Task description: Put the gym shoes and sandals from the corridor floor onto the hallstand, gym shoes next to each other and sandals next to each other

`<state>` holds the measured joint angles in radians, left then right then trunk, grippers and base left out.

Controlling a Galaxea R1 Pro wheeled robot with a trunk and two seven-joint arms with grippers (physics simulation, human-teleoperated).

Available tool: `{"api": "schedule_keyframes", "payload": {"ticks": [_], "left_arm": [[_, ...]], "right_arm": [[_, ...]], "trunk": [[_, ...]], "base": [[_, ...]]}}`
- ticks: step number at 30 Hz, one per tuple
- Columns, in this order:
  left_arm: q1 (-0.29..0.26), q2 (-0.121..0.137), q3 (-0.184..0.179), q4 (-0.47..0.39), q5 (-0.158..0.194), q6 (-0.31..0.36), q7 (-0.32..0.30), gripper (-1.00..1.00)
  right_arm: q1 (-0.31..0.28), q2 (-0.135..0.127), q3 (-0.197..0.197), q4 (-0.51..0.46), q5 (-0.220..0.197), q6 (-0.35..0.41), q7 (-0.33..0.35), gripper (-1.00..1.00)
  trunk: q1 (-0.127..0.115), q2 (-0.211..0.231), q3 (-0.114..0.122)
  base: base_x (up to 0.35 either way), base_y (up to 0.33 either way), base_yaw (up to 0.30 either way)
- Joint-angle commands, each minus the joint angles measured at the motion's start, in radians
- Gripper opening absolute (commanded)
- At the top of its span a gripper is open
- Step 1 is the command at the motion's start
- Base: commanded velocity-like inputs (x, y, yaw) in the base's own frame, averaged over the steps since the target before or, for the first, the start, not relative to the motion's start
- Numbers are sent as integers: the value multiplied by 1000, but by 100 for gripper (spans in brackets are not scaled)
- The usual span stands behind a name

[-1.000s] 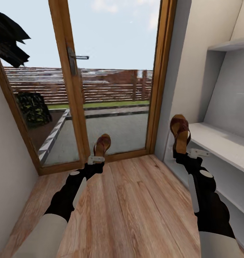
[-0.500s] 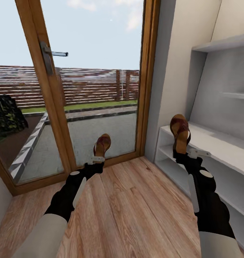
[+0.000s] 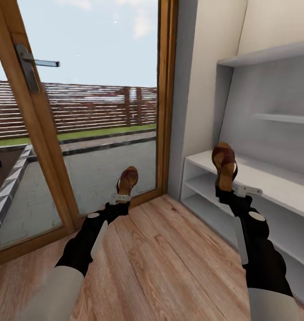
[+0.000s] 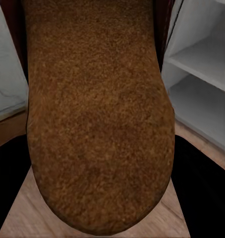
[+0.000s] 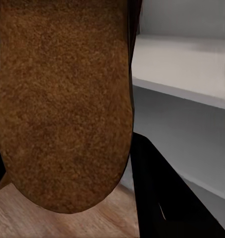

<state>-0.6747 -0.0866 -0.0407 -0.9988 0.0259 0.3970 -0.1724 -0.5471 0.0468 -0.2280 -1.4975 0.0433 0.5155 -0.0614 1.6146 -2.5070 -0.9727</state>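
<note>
Nearest us, our left gripper (image 3: 120, 197) is clamped on one sandal (image 3: 127, 179) and our right gripper (image 3: 232, 191) on the other sandal (image 3: 224, 164), both held toe-up above the corridor floor (image 3: 165, 258). Beyond stands the hallstand (image 3: 277, 178) (its bench top bare beside our right hand). We should level each sole before lowering, setting them side by side, clear of the edge
</note>
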Motion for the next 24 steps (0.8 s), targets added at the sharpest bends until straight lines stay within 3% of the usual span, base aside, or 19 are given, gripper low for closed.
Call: {"api": "schedule_keyframes", "payload": {"ticks": [1,7,24], "left_arm": [[0,0,1,-2,3,6,-2,-100],[0,0,1,-1,3,6,-2,-100],[0,-1,1,-1,3,6,-2,-100]], "right_arm": [[-1,1,-1,-1,1,6,-2,-100],[-1,1,-1,-1,1,6,-2,-100],[-1,1,-1,-1,1,6,-2,-100]], "trunk": [[0,0,-1],[0,0,-1],[0,0,-1]], "base": [[3,10,-292],[38,42,-292],[214,229,-292]]}}
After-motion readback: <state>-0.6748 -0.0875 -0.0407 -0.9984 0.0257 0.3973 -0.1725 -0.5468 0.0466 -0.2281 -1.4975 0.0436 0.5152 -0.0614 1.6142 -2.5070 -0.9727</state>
